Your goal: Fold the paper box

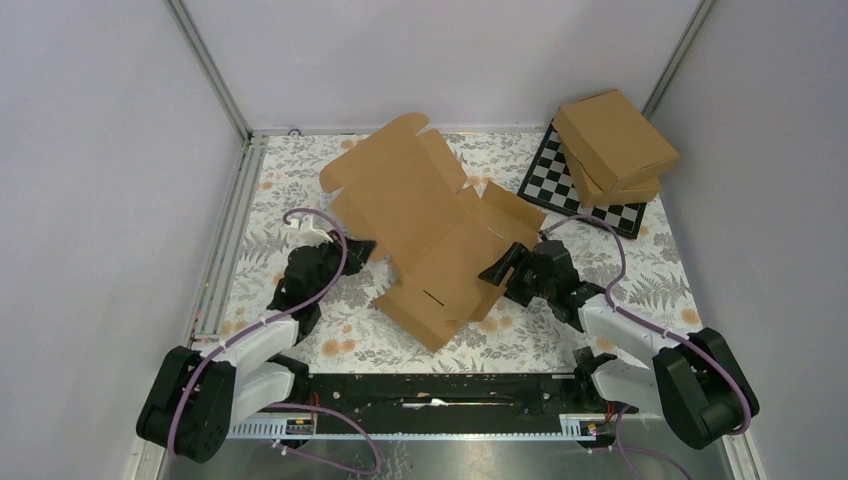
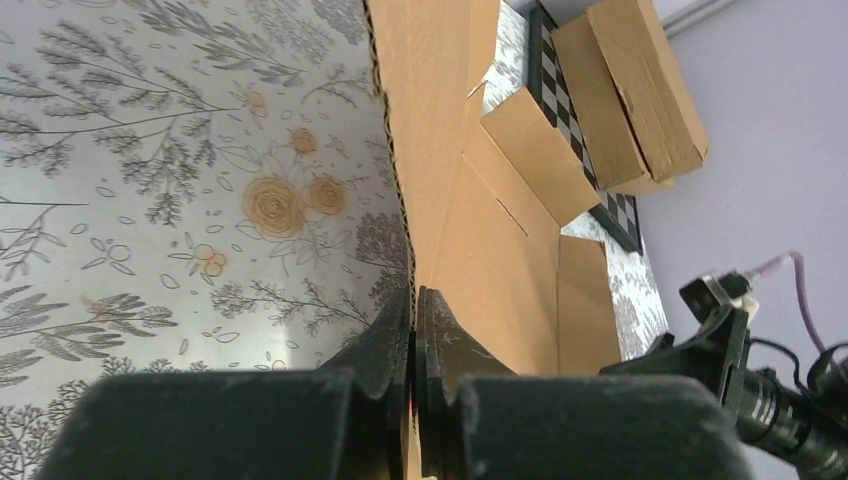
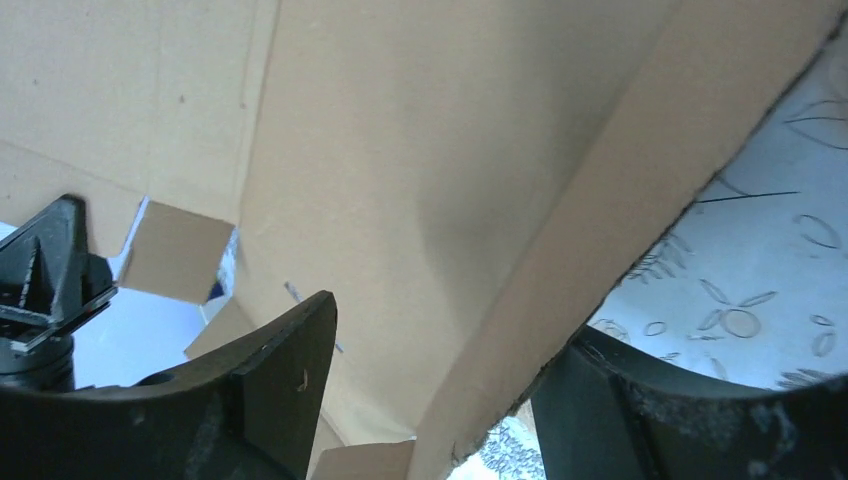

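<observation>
The paper box (image 1: 430, 215) is a brown cardboard blank lying partly unfolded across the middle of the flowered table, with its flaps raised. My left gripper (image 1: 362, 250) is shut on its left edge. The left wrist view shows both fingers pinching the corrugated edge (image 2: 413, 310) of the box (image 2: 480, 230). My right gripper (image 1: 500, 268) is open at the box's right side. In the right wrist view its two fingers stand wide apart with a raised flap of the box (image 3: 400, 150) between them, and the right finger (image 3: 640, 410) is close against the flap's edge.
Two ready-made cardboard boxes (image 1: 612, 145) are stacked on a chessboard (image 1: 556, 185) at the back right; they also show in the left wrist view (image 2: 630, 90). White walls with metal rails (image 1: 225, 240) bound the table. The right arm (image 2: 760, 390) shows in the left wrist view.
</observation>
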`<state>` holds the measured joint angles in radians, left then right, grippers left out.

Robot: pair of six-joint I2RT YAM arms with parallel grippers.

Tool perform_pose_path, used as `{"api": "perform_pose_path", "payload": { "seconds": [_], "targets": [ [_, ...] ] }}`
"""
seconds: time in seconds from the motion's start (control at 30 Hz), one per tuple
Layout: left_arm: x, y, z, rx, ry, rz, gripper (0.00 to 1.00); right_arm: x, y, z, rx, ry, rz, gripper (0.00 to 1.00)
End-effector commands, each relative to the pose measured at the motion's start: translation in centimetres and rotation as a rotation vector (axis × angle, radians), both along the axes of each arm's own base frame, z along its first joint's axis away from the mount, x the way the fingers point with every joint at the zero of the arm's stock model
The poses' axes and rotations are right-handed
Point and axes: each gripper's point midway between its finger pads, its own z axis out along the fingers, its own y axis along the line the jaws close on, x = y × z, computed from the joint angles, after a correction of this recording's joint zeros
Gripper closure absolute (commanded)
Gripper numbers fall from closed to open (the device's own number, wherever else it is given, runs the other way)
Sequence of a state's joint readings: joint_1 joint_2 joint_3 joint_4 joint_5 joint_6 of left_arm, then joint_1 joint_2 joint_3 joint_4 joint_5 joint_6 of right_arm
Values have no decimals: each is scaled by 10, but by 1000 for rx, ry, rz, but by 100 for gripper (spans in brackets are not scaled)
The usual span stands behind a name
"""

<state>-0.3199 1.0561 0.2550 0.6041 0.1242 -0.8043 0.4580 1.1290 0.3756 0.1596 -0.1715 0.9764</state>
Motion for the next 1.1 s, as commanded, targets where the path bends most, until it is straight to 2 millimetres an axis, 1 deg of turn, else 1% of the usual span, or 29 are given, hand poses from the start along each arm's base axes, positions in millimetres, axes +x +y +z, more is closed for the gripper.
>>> {"api": "perform_pose_path", "payload": {
  "seconds": [0.0,0.07,0.13,0.27,0.33,0.4,0.43,0.53,0.67,0.77,0.83,0.87,0.93,1.07],
  "targets": [
    [-13,-22,23,18,-127,-113,100,10,26,32,82,-75,114,26],
    [-16,-27,21,54,-140,-132,100,8,28,29,63,-56,145,21],
    [-19,-32,18,91,-144,-150,100,7,28,28,53,-46,165,19],
    [-22,-41,15,138,-135,-168,100,4,32,38,58,-70,210,17],
    [-22,-43,14,154,-138,-164,100,2,34,41,40,-85,253,15],
    [-21,-43,11,164,-131,-161,100,-3,36,43,18,-113,333,12],
    [-20,-43,10,169,-127,-161,100,-6,37,41,12,-113,364,10],
    [-20,-44,5,175,-117,-166,100,-14,38,34,-16,-102,440,10],
    [-19,-45,2,178,-109,-167,100,-21,42,30,-39,-105,517,14],
    [-17,-45,0,184,-104,-165,100,-32,43,26,-84,-105,588,15],
    [-17,-45,-2,192,-98,-164,100,-40,46,27,-98,-125,665,15],
    [-17,-44,-3,195,-97,-161,100,-45,48,29,-94,-141,705,14],
    [-15,-44,-4,200,-95,-159,100,-52,53,32,-82,-179,778,8],
    [-13,-45,-6,204,-86,-159,100,-62,65,37,-75,-233,847,5]
  ]
}}
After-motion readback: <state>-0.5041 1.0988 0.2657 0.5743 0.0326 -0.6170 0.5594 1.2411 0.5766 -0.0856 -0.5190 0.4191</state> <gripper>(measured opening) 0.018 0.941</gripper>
